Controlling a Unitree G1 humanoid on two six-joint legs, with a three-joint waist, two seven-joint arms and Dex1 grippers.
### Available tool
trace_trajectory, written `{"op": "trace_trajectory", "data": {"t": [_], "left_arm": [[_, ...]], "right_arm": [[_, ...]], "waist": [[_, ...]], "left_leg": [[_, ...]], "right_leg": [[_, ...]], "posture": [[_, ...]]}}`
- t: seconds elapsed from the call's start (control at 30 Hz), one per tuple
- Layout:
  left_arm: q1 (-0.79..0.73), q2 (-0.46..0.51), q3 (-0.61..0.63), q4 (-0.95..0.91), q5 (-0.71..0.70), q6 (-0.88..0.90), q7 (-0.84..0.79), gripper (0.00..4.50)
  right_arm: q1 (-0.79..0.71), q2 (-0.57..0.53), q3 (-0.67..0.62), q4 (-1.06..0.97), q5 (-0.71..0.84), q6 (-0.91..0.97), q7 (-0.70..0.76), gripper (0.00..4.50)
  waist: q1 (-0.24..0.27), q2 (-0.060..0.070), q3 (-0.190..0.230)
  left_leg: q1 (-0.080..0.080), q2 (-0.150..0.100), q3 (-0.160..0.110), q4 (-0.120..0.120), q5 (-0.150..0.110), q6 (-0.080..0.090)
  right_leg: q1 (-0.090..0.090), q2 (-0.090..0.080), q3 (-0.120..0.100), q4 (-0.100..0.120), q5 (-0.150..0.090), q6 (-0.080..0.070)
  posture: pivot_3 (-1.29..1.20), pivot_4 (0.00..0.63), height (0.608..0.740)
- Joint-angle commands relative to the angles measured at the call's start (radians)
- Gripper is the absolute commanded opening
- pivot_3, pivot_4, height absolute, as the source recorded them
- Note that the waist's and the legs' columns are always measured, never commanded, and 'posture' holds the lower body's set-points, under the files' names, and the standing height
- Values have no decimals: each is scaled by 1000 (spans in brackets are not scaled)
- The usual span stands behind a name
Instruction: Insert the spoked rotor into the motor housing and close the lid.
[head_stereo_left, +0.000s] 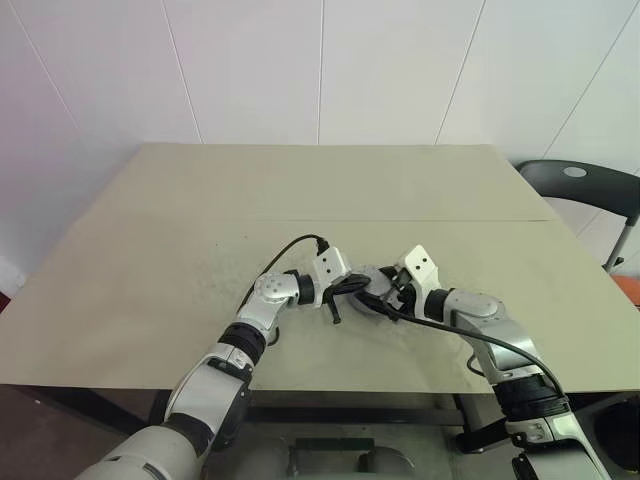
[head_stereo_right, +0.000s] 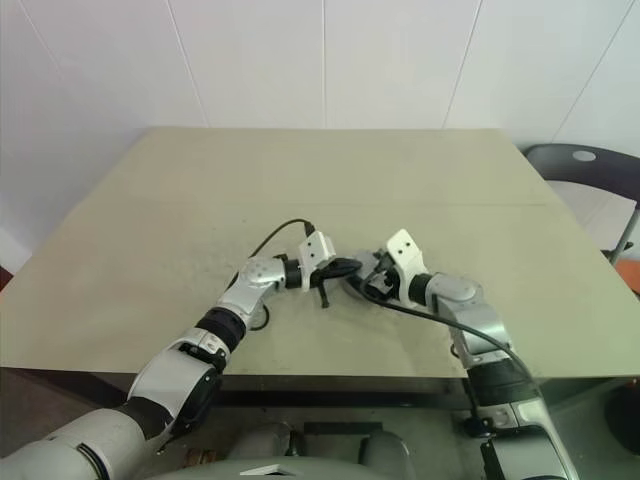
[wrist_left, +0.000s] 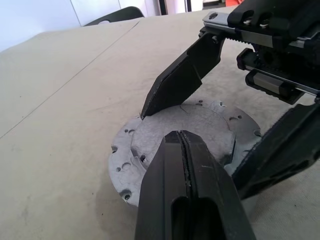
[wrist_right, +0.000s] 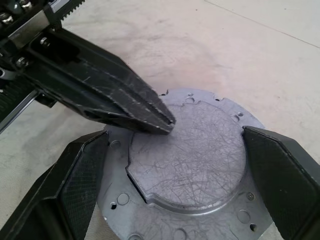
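- White panelled walls enclose the station; we note a dark chair (head_stereo_left: 585, 190) standing beyond the far right corner.
- We find a broad beige table (head_stereo_left: 300, 190) with a seam running across it, bare apart from the work in hand.
- Near the front edge, between the two arms, lies a round grey metal assembly (wrist_right: 187, 160): a flat flange with small holes around its rim and a raised, scratched plate on top. We take it for the motor housing with its lid seated or nearly so; no copper windings or spokes are visible, so we cannot confirm the rotor is inside.
- We record the right gripper (wrist_right: 170, 175) spread wide, one finger on each side of the assembly, near its rim; neither finger plainly grips it.
- We record the left gripper (wrist_left: 186, 150) pressed fully shut, holding nothing, its joined tips resting on or just above the raised plate near its edge.
- Handling judgement: the assembly looks rigid, fairly heavy for its size, and smooth enough to slip. We would hold it by opposite sides of the flange rim, where the pads can bear on the edge, and press on the lid squarely from above so it does not tilt and jam.
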Motion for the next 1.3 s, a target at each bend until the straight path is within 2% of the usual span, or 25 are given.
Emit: {"op": "trace_trajectory", "data": {"t": [0.03, 0.23, 0.33, 0.43, 0.53, 0.7, 0.83, 1.1, 1.3], "left_arm": [[9, 3, -4, -1, 5, 10, -14, 0], [10, 2, -1, -6, 3, 10, -20, 0], [13, 1, -1, -8, 2, 9, -22, 0], [15, 2, 0, -10, 1, 10, -24, 0], [5, 7, -7, 1, 14, -1, -17, 0], [-1, 8, -1, -2, 8, -4, -18, 0], [2, 9, -3, -3, 9, -6, -19, 0], [3, 11, -2, -7, 9, -8, -20, 0], [4, 9, -5, -11, 8, -8, -26, 0]], "right_arm": [[-16, -31, -39, 24, 18, -14, 22, 4460], [12, -88, -53, -11, 64, 0, 117, 4460], [52, -116, -70, -71, 135, 35, 190, 4460], [63, -114, -103, -95, 194, 75, 204, 4460], [42, -73, -171, -54, 270, 144, 161, 4460], [-32, -11, -249, 42, 275, 182, 5, 4460], [-67, -23, -233, 111, 229, 215, -60, 4460], [-59, -18, -276, 58, 396, 464, 6, 4460], [-77, 15, -315, 46, 469, 568, -35, 4460]], "waist": [[1, 0, 0], [3, 0, 0], [2, 0, 0], [0, 0, 0], [0, 0, 0], [0, 0, 0], [2, 0, 0], [0, 1, 0], [0, 1, 0]], "left_leg": [[0, 0, 0, 0, 0, 0], [0, 0, 0, 0, 0, 0], [0, 0, 0, 0, 0, 0], [0, 0, 0, 0, 0, 0], [0, 0, 0, 0, 0, 0], [0, 0, 0, 0, 0, 0], [-1, 0, 0, 0, 0, 0], [-1, 0, 0, 0, 0, 0], [-1, 0, 0, -1, 0, 0]], "right_leg": [[0, 0, 0, 0, 0, 0], [0, 0, 0, 0, 0, 0], [0, 0, 0, 0, 0, 0], [0, 0, 0, 0, 0, 0], [0, 0, 0, 0, 0, 0], [0, 0, 0, 0, 0, 0], [-1, 0, 0, 0, 0, 0], [-1, -1, 0, 0, 0, 0], [-1, -1, 0, 0, 0, 0]], "posture": [[0, 0, 740], [0, 0, 740], [0, 0, 740], [0, 0, 740], [0, 0, 740], [0, 0, 740], [0, 0, 740], [0, 0, 740], [0, 0, 740]]}}
